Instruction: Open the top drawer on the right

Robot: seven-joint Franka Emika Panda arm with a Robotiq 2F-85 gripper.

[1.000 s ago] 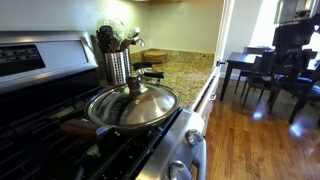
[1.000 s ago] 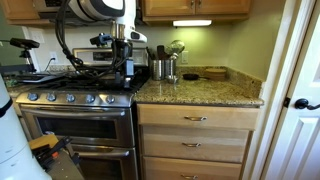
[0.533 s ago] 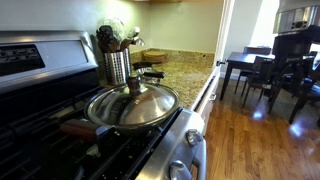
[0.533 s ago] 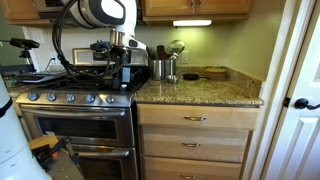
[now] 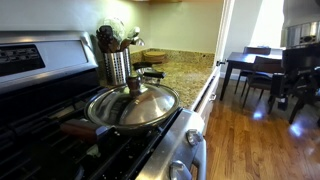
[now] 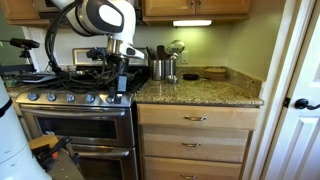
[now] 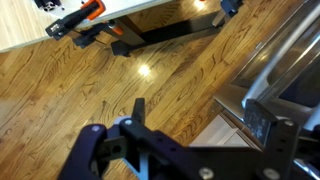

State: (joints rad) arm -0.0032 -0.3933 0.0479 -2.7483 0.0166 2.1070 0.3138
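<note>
The top drawer (image 6: 195, 118) sits under the granite counter to the right of the stove. Its front looks light wood with a slim metal handle, and it is closed. Two more closed drawers lie below it. My gripper (image 6: 119, 77) hangs over the floor in front of the stove, left of and above the drawer, apart from it. It shows as a dark shape at the right of an exterior view (image 5: 299, 68). In the wrist view my gripper (image 7: 180, 135) is open and empty over the wood floor, with the steel stove front (image 7: 275, 55) at the right.
A lidded pan (image 5: 132, 105) and a steel utensil holder (image 5: 117, 62) stand on the stove and counter. The stove knobs (image 6: 75, 98) line its front. A white door (image 6: 300, 90) bounds the right. A dining table (image 5: 248, 62) stands beyond. An orange tool (image 7: 78, 20) is fixed to the edge of a raised table top.
My arm has swung down and forward. The gripper has dropped a little near the stove's front edge. The drawer has not moved.
</note>
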